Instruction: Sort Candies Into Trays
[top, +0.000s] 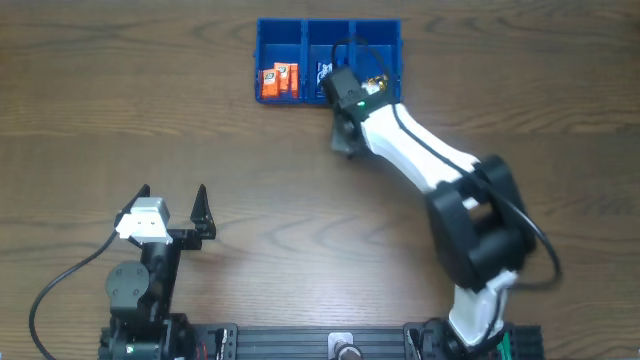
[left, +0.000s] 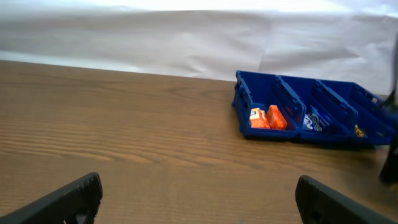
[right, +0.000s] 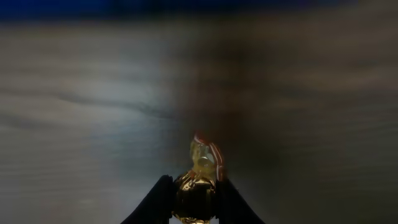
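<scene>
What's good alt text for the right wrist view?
The right gripper is shut on a gold-and-red wrapped candy, seen against the wooden table. A blue band, likely the tray, lies beyond it.

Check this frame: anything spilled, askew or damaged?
Nothing stands out. The blue tray sits flat, with the orange candies inside its end compartment. The right gripper is shut on a gold-wrapped candy above the table, close to the tray. The left gripper is open, apart from everything.
</scene>
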